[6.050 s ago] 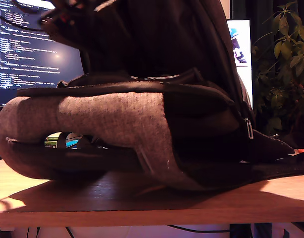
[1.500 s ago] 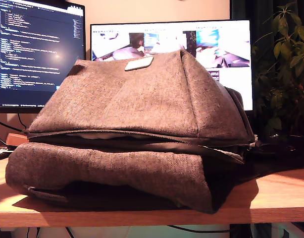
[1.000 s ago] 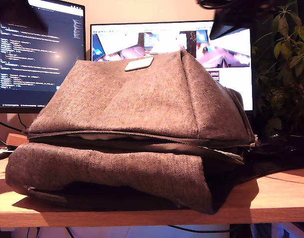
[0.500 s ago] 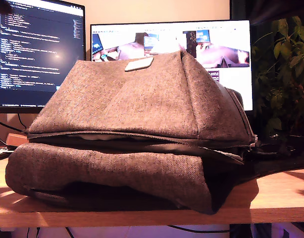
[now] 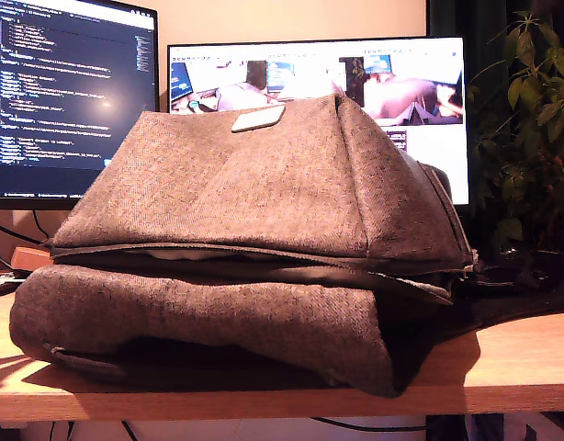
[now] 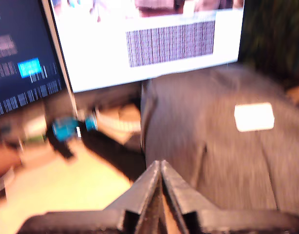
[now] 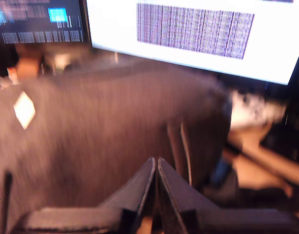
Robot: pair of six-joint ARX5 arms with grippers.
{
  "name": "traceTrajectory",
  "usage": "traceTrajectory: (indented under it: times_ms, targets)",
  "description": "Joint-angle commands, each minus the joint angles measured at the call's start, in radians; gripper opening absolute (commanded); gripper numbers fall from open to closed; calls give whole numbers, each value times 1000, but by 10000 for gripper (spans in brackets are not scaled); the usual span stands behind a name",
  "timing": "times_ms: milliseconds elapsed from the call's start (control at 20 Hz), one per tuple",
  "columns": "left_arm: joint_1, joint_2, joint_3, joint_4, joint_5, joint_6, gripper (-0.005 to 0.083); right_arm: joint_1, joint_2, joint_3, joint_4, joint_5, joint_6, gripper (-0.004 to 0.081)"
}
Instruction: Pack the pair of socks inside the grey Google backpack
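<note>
The backpack (image 5: 254, 239) lies on the wooden desk (image 5: 512, 354) in front of two monitors (image 5: 71, 92). Socks not visible, so cannot tell where they are. My first gripper (image 6: 160, 168) & my second gripper (image 7: 156, 163) are above the bag, both w/ jaws pressed together, holding nothing.

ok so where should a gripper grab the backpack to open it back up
Grip the front edge of the grey backpack's upper flap, just above the dark zipper gap, coming from the exterior camera's side. That lip overhangs the lower fold, so jaws can pinch it and lift.
</note>
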Motion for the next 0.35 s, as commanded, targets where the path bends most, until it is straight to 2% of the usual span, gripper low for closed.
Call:
traceTrajectory:
  times_ms: [0, 300]
  targets:
    - [-2, 4, -17, -29, 2, -2, -20, -2, 0, 1, -29, 0, 1, -11]
    - [-2, 4, -17, -148, 2, -2, -20, -2, 0, 1, -135, 0, 1, -11]
